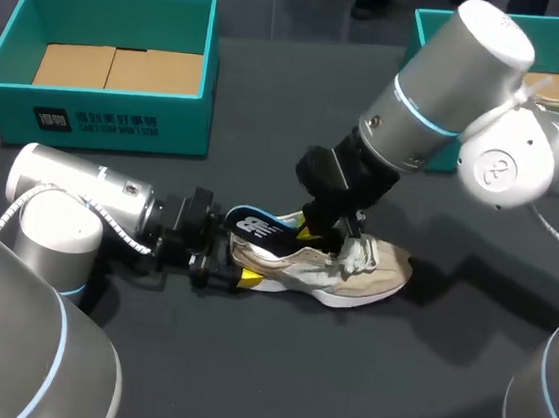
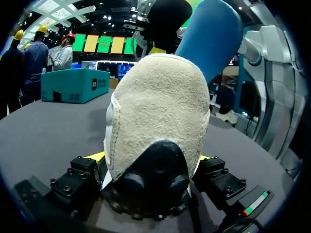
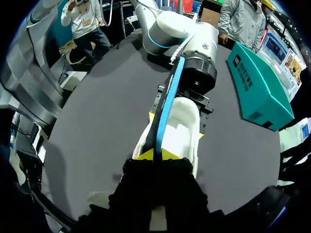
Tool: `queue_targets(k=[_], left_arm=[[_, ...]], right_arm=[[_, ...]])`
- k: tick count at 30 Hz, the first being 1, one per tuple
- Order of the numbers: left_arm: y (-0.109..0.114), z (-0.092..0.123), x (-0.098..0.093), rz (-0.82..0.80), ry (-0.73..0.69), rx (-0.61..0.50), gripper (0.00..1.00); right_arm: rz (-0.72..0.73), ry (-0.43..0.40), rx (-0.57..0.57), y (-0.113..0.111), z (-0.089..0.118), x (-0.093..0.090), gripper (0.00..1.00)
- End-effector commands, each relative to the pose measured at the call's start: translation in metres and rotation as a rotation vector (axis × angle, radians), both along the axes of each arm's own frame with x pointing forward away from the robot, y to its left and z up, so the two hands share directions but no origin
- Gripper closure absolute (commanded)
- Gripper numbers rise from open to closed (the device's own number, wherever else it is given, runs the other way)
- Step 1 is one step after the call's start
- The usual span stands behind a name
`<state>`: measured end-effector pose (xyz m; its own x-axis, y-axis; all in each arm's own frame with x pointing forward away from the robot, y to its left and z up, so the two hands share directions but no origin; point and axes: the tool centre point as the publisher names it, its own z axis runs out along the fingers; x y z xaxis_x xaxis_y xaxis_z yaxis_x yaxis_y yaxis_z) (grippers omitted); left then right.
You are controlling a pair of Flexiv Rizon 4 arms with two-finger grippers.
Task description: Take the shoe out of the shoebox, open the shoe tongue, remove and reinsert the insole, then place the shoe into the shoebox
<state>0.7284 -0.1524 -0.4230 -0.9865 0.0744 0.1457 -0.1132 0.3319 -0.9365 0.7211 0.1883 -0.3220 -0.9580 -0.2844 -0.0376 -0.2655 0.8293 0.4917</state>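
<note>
Lying on the dark surface (image 1: 247, 381), the tan shoe (image 1: 357, 273) sits out in the open, well apart from the teal shoebox (image 1: 103, 118). My left hand (image 1: 227, 259) squeezes the heel of the shoe from both sides. My right hand (image 1: 316, 233) comes down over the middle of the shoe and pinches the blue insole (image 1: 259, 225) tight between its yellow tips. The insole sticks up out of the shoe and reaches back over the heel.
</note>
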Motion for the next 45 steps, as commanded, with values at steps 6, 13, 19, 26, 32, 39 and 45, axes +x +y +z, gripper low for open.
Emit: queue_targets(k=[6,13,19,26,32,39,45], left_arm=[[-0.003,-0.005,0.000,0.001,0.001,0.001,1.00],[-0.003,-0.005,0.000,0.001,0.001,0.001,1.00],[-0.003,-0.005,0.000,0.001,0.001,0.001,1.00],[-0.003,-0.005,0.000,0.001,0.001,0.001,1.00],[-0.003,-0.005,0.000,0.001,0.001,0.001,1.00],[-0.003,-0.005,0.000,0.001,0.001,0.001,1.00],[-0.003,-0.005,0.000,0.001,0.001,0.001,1.00]], right_arm=[[0.002,0.041,-0.066,0.026,-0.004,0.010,1.00],[-0.045,0.057,-0.080,0.023,-0.004,0.015,0.61],[-0.089,0.061,-0.106,0.019,0.004,0.018,0.53],[-0.110,0.120,-0.107,0.020,0.009,0.024,0.50],[-0.138,0.225,-0.082,0.025,0.009,0.022,0.52],[-0.197,0.245,-0.064,0.038,0.011,0.011,0.45],[-0.261,0.223,-0.144,0.042,0.012,0.006,0.00]])
